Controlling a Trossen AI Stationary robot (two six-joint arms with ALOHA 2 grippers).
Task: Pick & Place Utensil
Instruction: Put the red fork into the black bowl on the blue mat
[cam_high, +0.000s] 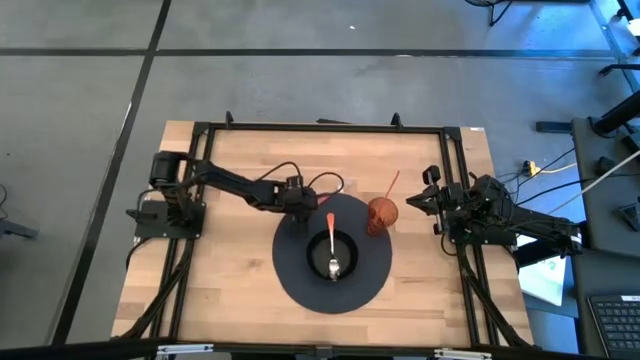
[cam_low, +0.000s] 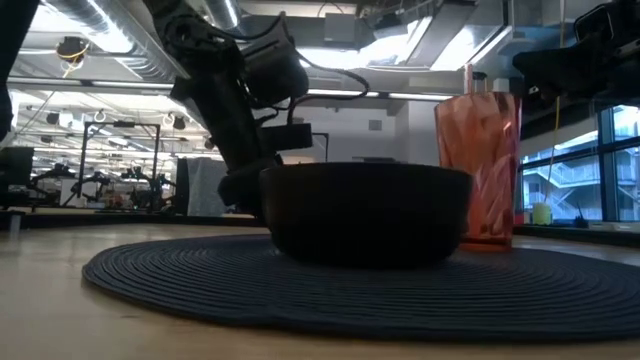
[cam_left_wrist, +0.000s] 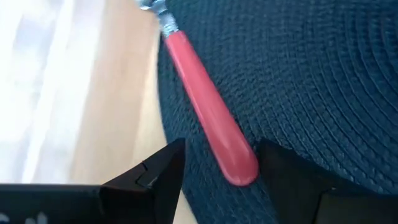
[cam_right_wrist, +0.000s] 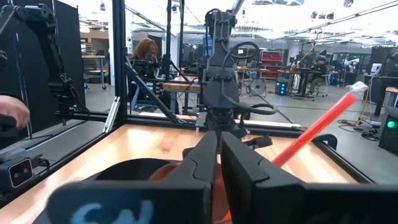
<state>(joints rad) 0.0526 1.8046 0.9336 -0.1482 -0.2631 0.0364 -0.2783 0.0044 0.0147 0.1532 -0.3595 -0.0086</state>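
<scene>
Left pincer (cam_high: 308, 215) sat low at placemat's left-rear rim, fingers (cam_left_wrist: 155, 177) spread, released, straddling red spoon handle end without gripping. Red-handled spoon (cam_high: 331, 245) lay with metal bowl end inside black bowl (cam_high: 332, 255), handle slanting out over bowl's rear rim toward left pincer. Black bowl stood at centre of round dark placemat (cam_high: 365, 285), mid-desk (cam_high: 230, 290). Orange tumbler (cam_high: 381, 214) with straw (cam_high: 389, 184) stood on placemat's right-rear part. Right pincer (cam_right_wrist: 219, 163) clenched, empty, parked by desk's right edge.
</scene>
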